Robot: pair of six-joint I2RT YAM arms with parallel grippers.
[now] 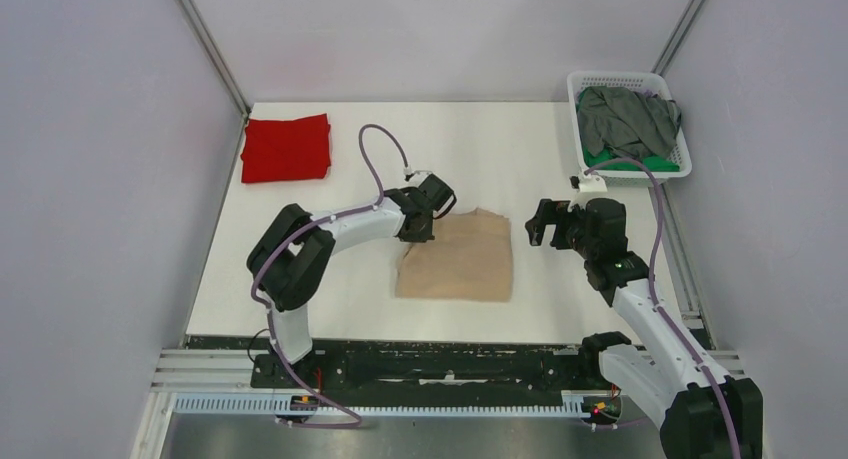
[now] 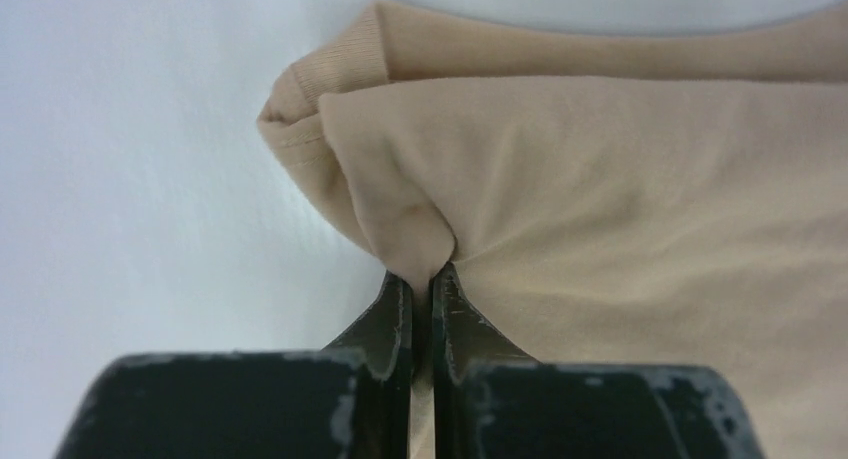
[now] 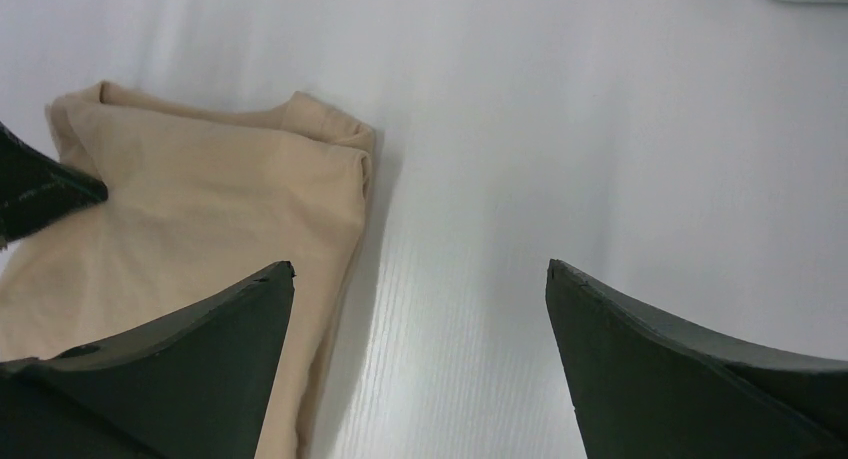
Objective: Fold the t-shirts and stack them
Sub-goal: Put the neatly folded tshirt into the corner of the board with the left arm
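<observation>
A folded beige t-shirt (image 1: pixel 460 259) lies on the white table in front of the arms. My left gripper (image 1: pixel 425 229) is at its far left corner, shut on a pinch of the beige t-shirt (image 2: pixel 560 209) cloth; the fold bunches up right at my fingertips (image 2: pixel 400 299). My right gripper (image 1: pixel 540 224) hovers open just right of the shirt's right edge, and the beige t-shirt (image 3: pixel 200 219) shows under its left finger (image 3: pixel 190 349). A folded red t-shirt (image 1: pixel 287 147) lies at the far left. Dark grey (image 1: pixel 628 119) and green (image 1: pixel 640 163) t-shirts fill the basket.
The white basket (image 1: pixel 578 91) stands at the table's far right corner. Grey walls close in the table on the left, back and right. A black rail (image 1: pixel 450 359) runs along the near edge by the arm bases.
</observation>
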